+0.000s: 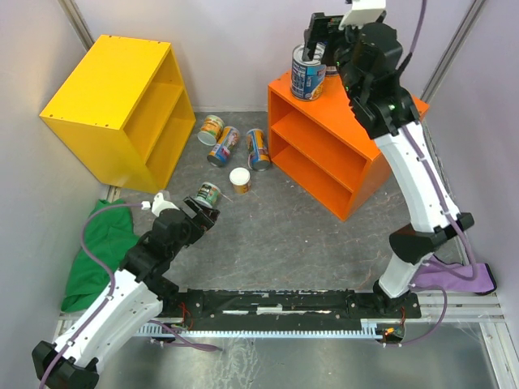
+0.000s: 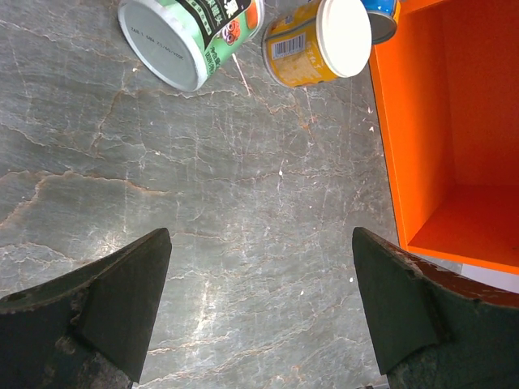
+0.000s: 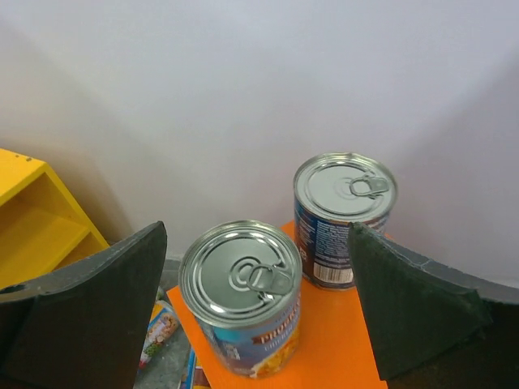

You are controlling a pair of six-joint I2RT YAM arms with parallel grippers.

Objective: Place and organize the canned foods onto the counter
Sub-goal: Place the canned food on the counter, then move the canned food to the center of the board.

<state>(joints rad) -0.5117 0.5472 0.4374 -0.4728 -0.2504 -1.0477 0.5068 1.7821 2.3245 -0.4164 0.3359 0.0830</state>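
Two blue-labelled, silver-topped tins stand upright on the orange counter's top [image 1: 369, 113]. The near tin [image 1: 307, 73] sits by the top's left corner, and the second is mostly hidden behind my arm. In the right wrist view the near tin [image 3: 241, 300] and the far tin [image 3: 345, 219] stand apart on the counter's top [image 3: 340, 352]. My right gripper [image 1: 318, 39] is open just above the near tin, with a jaw on each side and not touching it. My left gripper [image 1: 204, 215] is open and empty, low over the floor beside a green-labelled can [image 1: 208, 194].
Several cans lie on the floor left of the counter: three [image 1: 225, 146] in a row and a white-lidded one [image 1: 240, 180]. The left wrist view shows the green can [image 2: 174, 36], a yellow can [image 2: 320, 40] and the counter's side [image 2: 454, 130]. A yellow cabinet [image 1: 113, 105], a green cloth [image 1: 97, 243] and a purple cloth [image 1: 462, 275] lie around.
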